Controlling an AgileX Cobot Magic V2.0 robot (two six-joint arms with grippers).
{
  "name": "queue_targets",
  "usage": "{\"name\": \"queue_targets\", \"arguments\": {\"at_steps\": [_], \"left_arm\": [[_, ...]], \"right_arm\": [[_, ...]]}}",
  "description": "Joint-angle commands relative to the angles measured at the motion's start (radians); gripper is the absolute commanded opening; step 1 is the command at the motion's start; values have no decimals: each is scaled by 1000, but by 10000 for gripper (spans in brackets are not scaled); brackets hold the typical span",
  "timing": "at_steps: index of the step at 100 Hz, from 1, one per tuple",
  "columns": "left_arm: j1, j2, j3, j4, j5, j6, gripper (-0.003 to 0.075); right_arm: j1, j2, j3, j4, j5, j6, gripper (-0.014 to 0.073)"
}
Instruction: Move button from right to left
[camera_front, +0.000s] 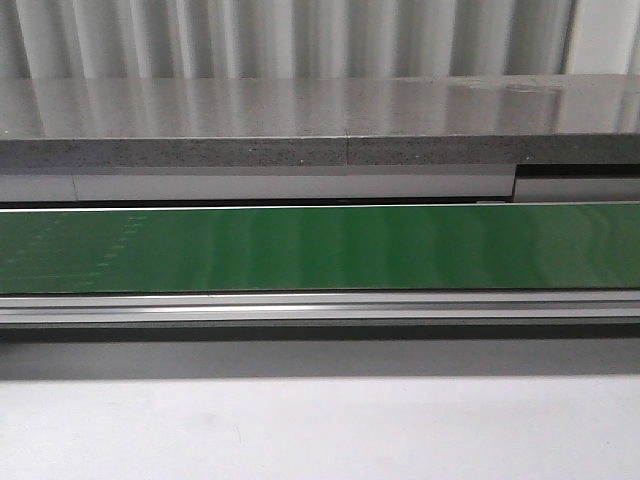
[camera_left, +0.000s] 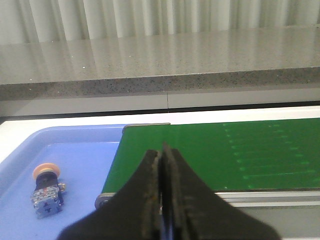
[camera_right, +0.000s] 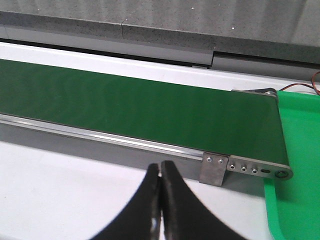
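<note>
Left wrist view: one button (camera_left: 46, 192) in one blue tray (camera_left: 85, 150); both grippers (camera_left: 161, 155) (camera_right: 160, 167) closed, empty.

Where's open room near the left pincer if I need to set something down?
The blue tray is bare on the side toward the belt; only the button lies in it, toward the left side. The green belt is bare along its visible run. The left pincer, shut, is held in front of the belt.
</note>
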Motion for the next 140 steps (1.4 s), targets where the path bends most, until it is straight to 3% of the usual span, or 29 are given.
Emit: {"name": "queue_targets", "arguments": {"at_steps": [1,25,46,82,94,108,140], "left_arm": [[-10,-36,23,-2,-83,0,-20],[-10,-36,23,-2,-83,0,-20],[-10,-36,23,-2,-83,0,-20],[-10,-36,23,-2,-83,0,-20],[-10,-36,23,-2,-83,0,-20],[-10,-36,23,-2,-83,0,-20],[-10,-36,23,-2,-83,0,-20]], "right_arm": [[2,-6,-22,-1,-78,-6,-66],[1,-6,-22,-2,-88,-6,-66],[-5,-4,23,-2,-207,-6,-66],[-185,-4,363,-25,-802,4,-66],[-215,-4,440,-47,-917,32,-66],[-222,-12,439,-139,-908,108,-66],[-220,-12,440,-141,-908,112,-66]]}}
